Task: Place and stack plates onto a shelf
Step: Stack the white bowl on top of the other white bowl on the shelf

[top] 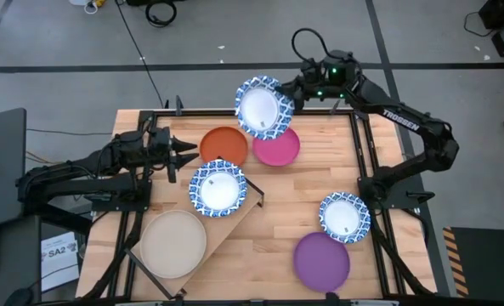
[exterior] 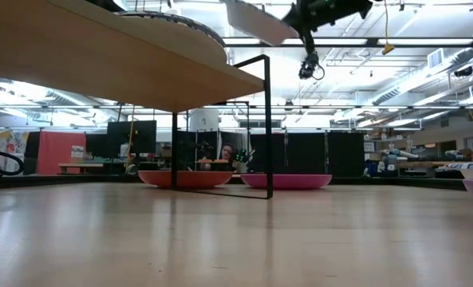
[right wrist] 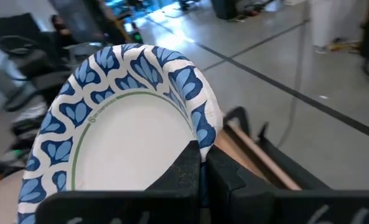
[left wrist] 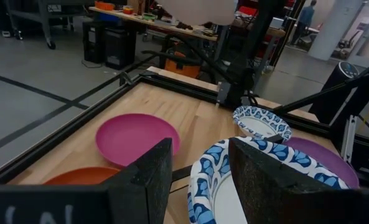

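Note:
My right gripper (top: pixel 292 92) is shut on a blue-and-white plate (top: pixel 264 108), held high over the table's far edge above the magenta plate (top: pixel 276 146). An orange plate (top: pixel 224 146) lies beside the magenta one. The shelf (top: pixel 239 223), a light wood board on black legs, carries another blue-and-white plate (top: pixel 218 188) and a beige plate (top: pixel 173 244). One more blue-and-white plate (top: pixel 345 217) and a purple plate (top: pixel 322 261) lie on the table at the right. My left gripper (top: pixel 192 155) waits open at the left, pointing level toward the orange plate. My right gripper pinches the plate's rim (right wrist: pixel 203 134) between its two fingers, on the side facing the table's right edge. The fingers come at it nearly level from the far right. The plate is lifted clear of everything, white face up and tilted (exterior: pixel 260 20).
Black frame rails (top: pixel 362 144) run along the table's edges. In the low view the shelf board (exterior: pixel 140 64) stands above the table on thin black legs (exterior: pixel 268 127), with the orange (exterior: pixel 187 178) and magenta (exterior: pixel 286 181) plates beyond. Bare wood lies at the middle (top: pixel 294 204).

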Action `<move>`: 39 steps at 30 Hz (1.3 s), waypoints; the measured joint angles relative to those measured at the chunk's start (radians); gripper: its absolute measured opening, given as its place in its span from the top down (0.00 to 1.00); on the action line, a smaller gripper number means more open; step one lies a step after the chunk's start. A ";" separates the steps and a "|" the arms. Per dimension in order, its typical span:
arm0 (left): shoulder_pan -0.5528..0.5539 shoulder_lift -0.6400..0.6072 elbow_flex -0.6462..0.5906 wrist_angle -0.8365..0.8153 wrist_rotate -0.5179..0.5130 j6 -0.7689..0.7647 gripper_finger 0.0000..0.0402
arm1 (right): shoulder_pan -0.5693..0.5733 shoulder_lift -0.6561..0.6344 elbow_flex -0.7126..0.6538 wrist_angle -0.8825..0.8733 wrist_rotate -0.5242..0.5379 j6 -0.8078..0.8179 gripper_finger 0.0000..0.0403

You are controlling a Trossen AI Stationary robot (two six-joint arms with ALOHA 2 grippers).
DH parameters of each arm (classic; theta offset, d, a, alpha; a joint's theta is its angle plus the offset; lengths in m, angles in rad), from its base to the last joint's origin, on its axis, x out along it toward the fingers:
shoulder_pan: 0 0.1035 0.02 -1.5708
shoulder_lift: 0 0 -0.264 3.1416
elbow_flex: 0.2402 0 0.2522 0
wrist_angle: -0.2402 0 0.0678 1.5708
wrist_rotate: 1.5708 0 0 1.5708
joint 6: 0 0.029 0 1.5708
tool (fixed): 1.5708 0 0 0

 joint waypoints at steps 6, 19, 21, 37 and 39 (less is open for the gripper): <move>0.000 0.000 0.000 0.000 0.000 -0.002 0.59 | 0.111 0.001 0.000 0.038 0.033 0.007 0.96; 0.000 0.000 0.000 0.000 0.000 -0.002 0.59 | 0.314 0.012 0.000 0.125 0.165 0.006 0.96; 0.000 0.000 0.000 0.000 0.000 -0.003 0.59 | 0.338 0.026 0.000 0.156 0.166 0.005 0.96; 0.000 0.000 0.000 -0.001 0.000 -0.003 0.59 | 0.436 0.251 0.001 0.346 0.131 0.051 0.96; 0.000 0.000 0.000 -0.001 0.000 -0.003 0.59 | 0.442 0.275 0.001 0.358 0.118 0.052 0.96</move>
